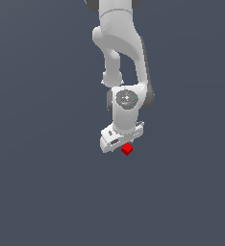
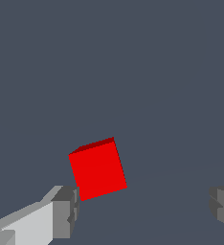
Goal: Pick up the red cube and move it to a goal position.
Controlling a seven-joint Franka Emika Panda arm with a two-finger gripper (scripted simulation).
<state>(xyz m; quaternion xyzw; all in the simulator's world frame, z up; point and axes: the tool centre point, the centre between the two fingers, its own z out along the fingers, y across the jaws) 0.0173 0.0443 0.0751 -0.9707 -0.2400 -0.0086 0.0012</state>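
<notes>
In the wrist view our fingers (image 2: 66, 210) stand spread wide and hold nothing, with the red cube (image 2: 97, 170) lying below and ahead of their tips, off toward the left one. We judge the grasp is the step in hand: we should shift until the cube is centred, turn to meet its flat faces squarely since it sits skewed to the pads, then lower and close. From outside, the gripper (image 1: 121, 138) hangs just above the cube, the white Panda arm (image 1: 124, 53) reaching down steeply over the dark worktop (image 1: 37, 192).
</notes>
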